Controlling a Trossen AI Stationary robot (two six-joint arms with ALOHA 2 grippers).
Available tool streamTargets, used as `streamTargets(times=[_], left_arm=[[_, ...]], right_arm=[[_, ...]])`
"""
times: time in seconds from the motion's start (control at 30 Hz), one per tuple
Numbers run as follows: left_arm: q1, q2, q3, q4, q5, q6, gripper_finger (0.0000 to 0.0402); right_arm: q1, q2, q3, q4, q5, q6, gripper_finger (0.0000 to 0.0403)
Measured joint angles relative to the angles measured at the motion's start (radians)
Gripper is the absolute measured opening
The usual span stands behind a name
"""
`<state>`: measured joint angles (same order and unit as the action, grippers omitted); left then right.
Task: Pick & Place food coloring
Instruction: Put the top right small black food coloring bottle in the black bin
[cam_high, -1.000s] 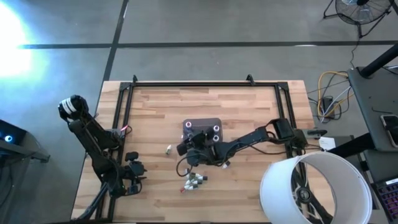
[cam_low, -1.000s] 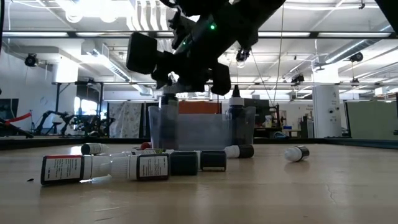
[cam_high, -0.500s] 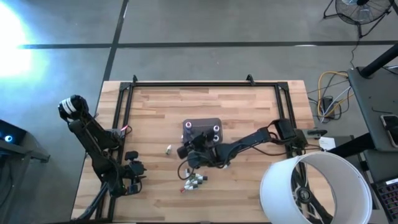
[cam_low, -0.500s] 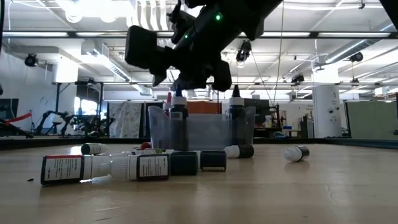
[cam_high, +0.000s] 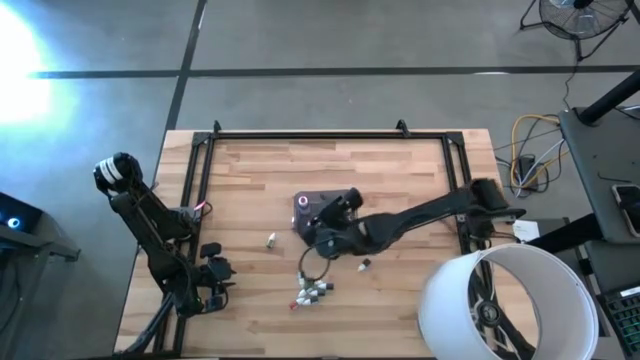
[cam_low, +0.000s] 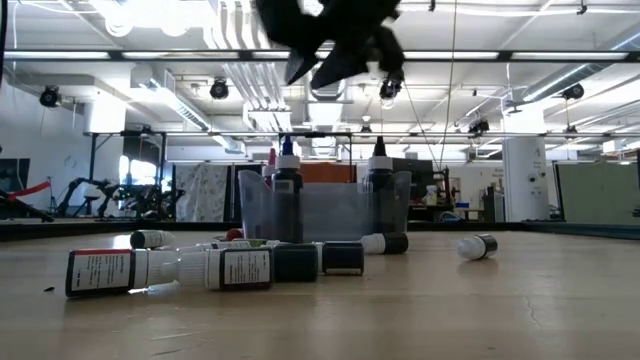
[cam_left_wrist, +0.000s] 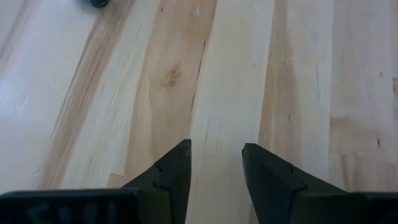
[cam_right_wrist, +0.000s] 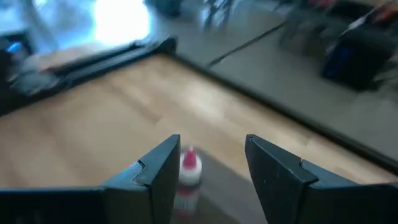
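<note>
R claw (cam_low: 335, 62) lifted off, fingers apart; tray (cam_low: 325, 205) holds upright bottles (cam_low: 288, 195).

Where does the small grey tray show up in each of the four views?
High view: grey tray at table centre, partly under the right gripper.
Low view: translucent box mid-picture, upright bottles inside, the gripper above it.
Left wrist view: not in it, only bare wood.
Right wrist view: its dark edge between the fingers.
Shared landmark: the red-capped bottle standing in the tray.
</note>
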<state>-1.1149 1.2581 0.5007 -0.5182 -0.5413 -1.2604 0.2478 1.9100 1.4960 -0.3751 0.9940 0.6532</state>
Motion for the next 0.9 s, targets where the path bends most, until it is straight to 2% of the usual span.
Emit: streamTargets(times=[0.07,0.17,0.27,0.37,0.47,0.63,0.8,0.9], left_arm=[[0.0,0.0,0.0,0.001,0.0,-0.007,0.0119],[0.0,0.0,0.0,0.0,-0.021,-0.006,0.0119],[0.0,0.0,0.0,-0.001,-0.063,0.0,0.0119],[0.0,0.0,0.0,-0.002,-0.091,0.01,0.0119],[0.001,0.0,0.0,-0.002,-0.096,0.01,0.0119],[0.001,0.0,0.0,-0.002,-0.097,0.004,0.0119],[0.002,0.0,0.0,0.001,-0.095,-0.016,0.0119],[0.002,0.0,0.0,0.001,-0.093,-0.021,0.0119]], right_arm=[[0.004,-0.062,0.0,-0.15,-0.115,0.049,0.0176],[0.044,-0.127,-0.004,-0.326,-0.282,0.035,0.0176],[0.117,-0.158,-0.028,-0.422,-0.455,-0.043,0.0176],[0.189,-0.158,-0.069,-0.45,-0.597,-0.197,0.0176],[0.231,-0.14,-0.117,-0.449,-0.627,-0.337,0.0176],[0.216,-0.117,-0.179,-0.451,-0.644,-0.357,0.0176],[0.172,-0.074,-0.234,-0.422,-0.829,-0.577,0.0176],[0.159,-0.046,-0.247,-0.397,-0.882,-0.718,0.0176]])
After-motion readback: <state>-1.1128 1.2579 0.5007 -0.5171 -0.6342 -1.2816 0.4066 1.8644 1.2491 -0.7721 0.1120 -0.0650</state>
